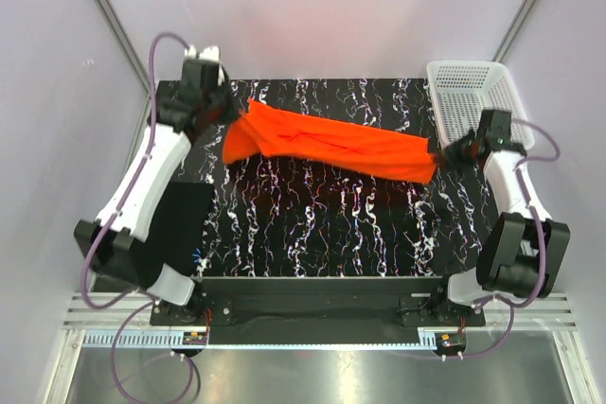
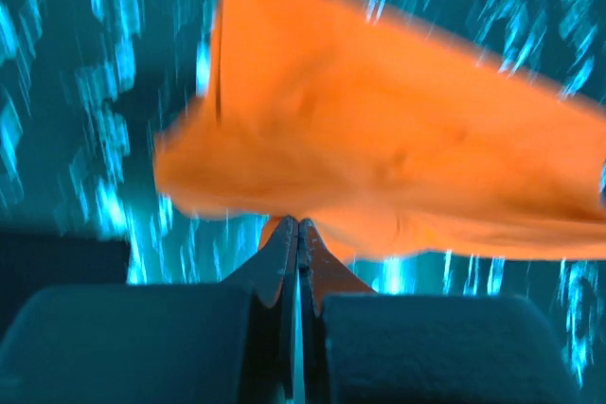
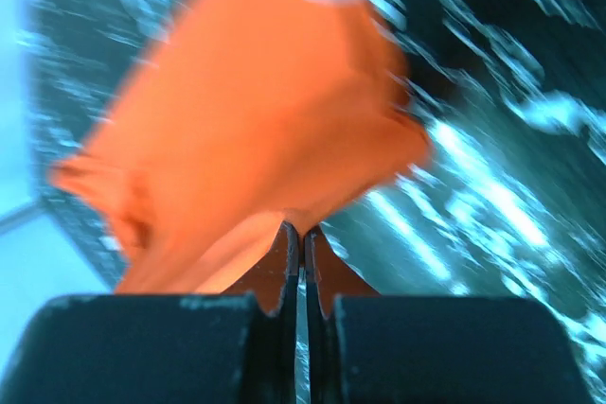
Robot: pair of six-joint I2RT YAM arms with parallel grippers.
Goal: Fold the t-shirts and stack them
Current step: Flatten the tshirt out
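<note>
The orange-red t-shirt [image 1: 327, 142] hangs stretched between my two grippers above the marbled mat. My left gripper [image 1: 230, 113] is shut on its left end; in the left wrist view the jaws [image 2: 297, 226] pinch the cloth [image 2: 379, 149]. My right gripper [image 1: 441, 151] is shut on its right end; in the right wrist view the jaws [image 3: 303, 230] pinch the cloth [image 3: 246, 130]. The black t-shirt [image 1: 178, 229] lies as a folded rectangle at the mat's near left, partly under the left arm.
The black white-veined marbled mat [image 1: 331, 224] covers the table. A white mesh basket [image 1: 471, 99] stands at the back right, just behind the right gripper. Both wrist views are blurred.
</note>
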